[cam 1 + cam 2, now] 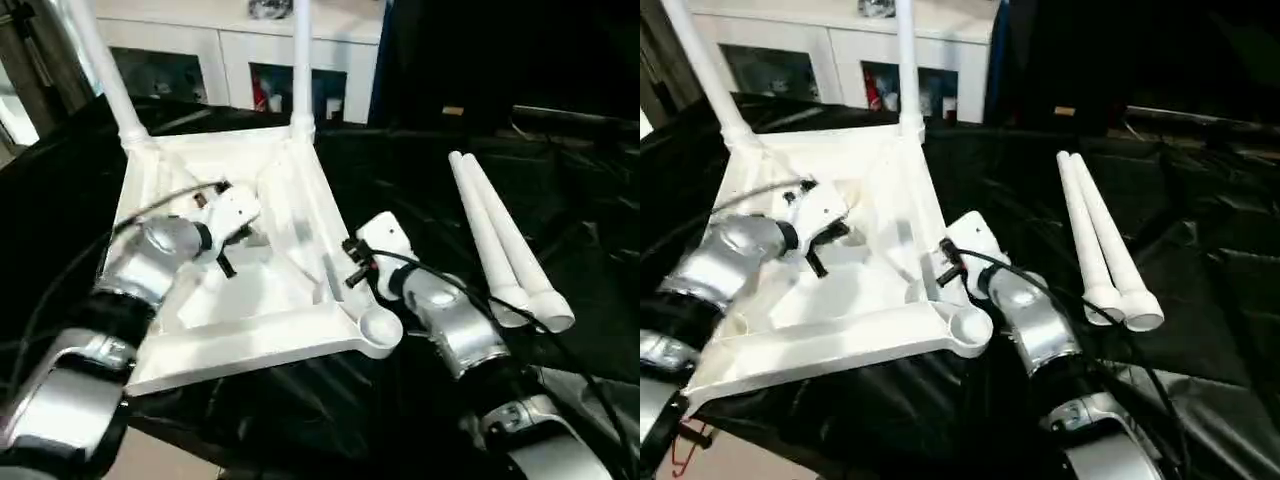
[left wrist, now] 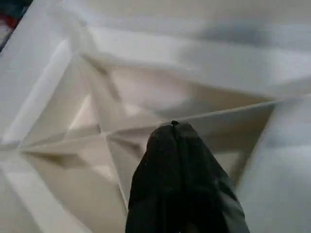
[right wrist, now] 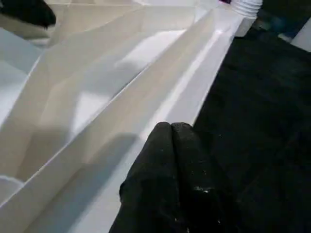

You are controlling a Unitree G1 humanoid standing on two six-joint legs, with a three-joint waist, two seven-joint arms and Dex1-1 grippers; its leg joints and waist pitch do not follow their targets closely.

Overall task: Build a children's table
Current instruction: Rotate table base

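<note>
The white plastic rectangular table top [image 1: 290, 200] is seen lying upside down on the black cloth [image 1: 420, 200] that covers the work surface, with its ribbed underside turned up. Two long white tapered tube legs [image 1: 302, 60] are already fitted in the two far corner sockets and stand upright, while the near rounded corner socket [image 1: 378, 326] on the right side is seen empty. Two more white tube legs [image 1: 500, 245] are laid side by side on the cloth, well apart from the top, to its right. The left gripper [image 2: 176, 130] is held above the ribs in the middle part of the underside, and its two black fingers are pressed together with nothing between them. The right gripper [image 3: 171, 127] is placed at the right edge wall of the top, near the empty socket, and its fingers are also closed together on nothing; whether they touch the edge cannot be told. Behind the table, a white cabinet with glass doors [image 1: 240, 60] is seen.
</note>
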